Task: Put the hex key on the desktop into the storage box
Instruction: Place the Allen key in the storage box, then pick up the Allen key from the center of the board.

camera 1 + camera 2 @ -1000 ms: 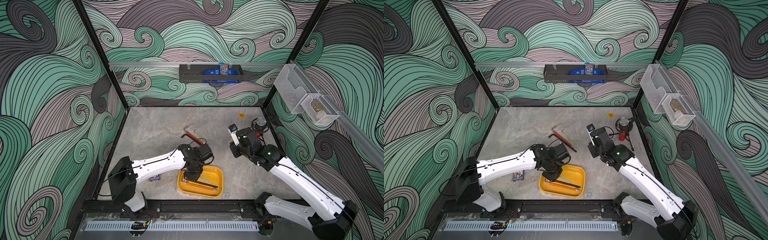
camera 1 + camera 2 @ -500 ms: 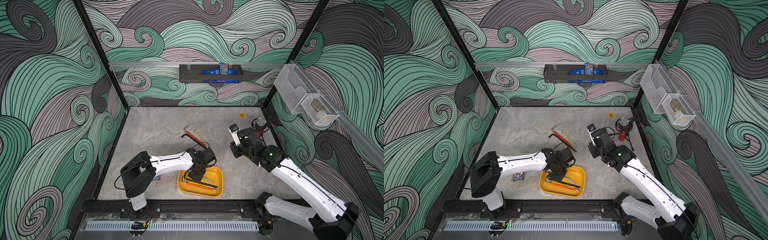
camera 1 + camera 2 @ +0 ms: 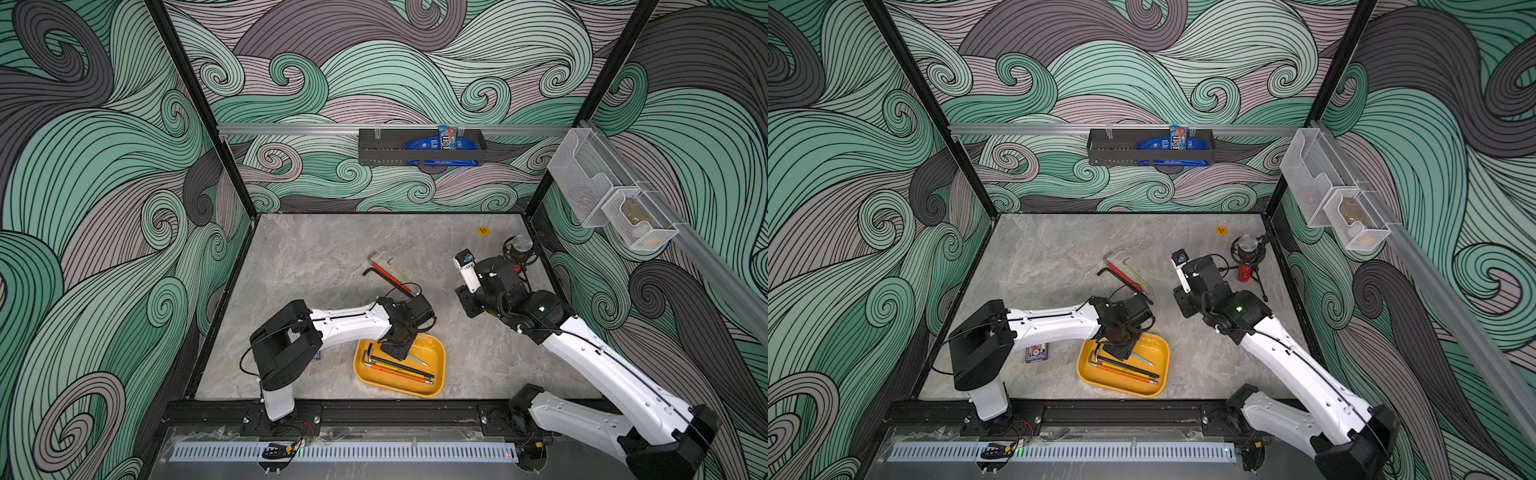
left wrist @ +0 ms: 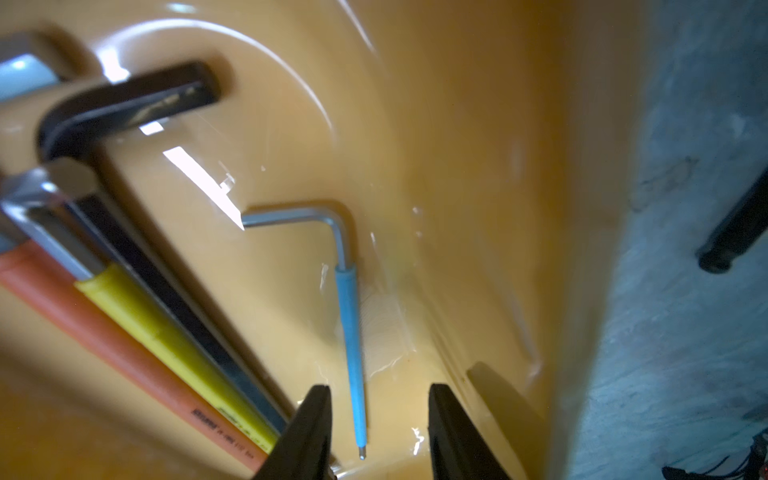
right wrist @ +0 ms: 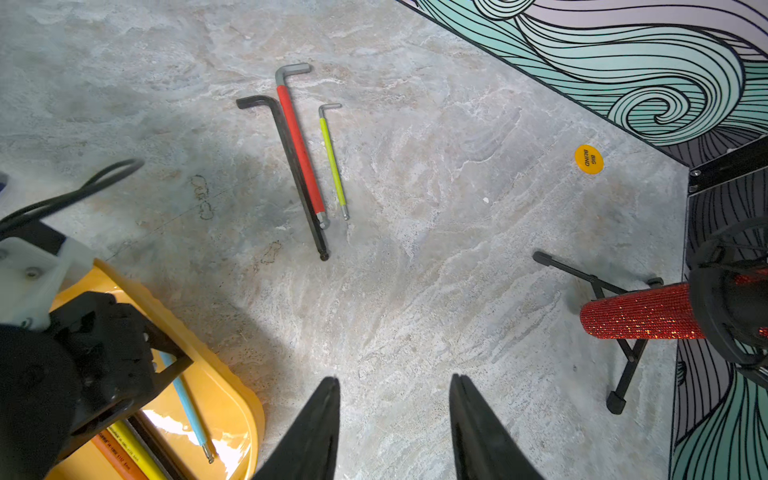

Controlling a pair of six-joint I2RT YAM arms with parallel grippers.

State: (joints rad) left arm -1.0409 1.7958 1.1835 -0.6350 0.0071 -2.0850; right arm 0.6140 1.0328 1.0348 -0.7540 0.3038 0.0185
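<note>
A microphone [image 5: 640, 316] stands far right. A black hex key [image 5: 296, 178], red hex key [image 5: 301, 149] and green hex key [image 5: 333, 162] lie on the surface [image 5: 457, 257] beyond the storage box [image 3: 430, 351]. The left claw [image 4: 377, 386] is parted inside the box with the blue hex key [image 4: 350, 332] loose between its jaws. The right claw [image 5: 394, 377] is parted and empty.

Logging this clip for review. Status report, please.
Left end effector open over box, blue key lying inside. Right end effector open, empty. On desktop: black key, red key, green key. Nothing blocking.

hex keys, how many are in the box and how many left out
Done: the blue key plus at least three more lie in the box. In hand: nothing; the left pincer hangs open over the blue key, the right pincer open too. Left: black key, red key, lime key on the desktop.
</note>
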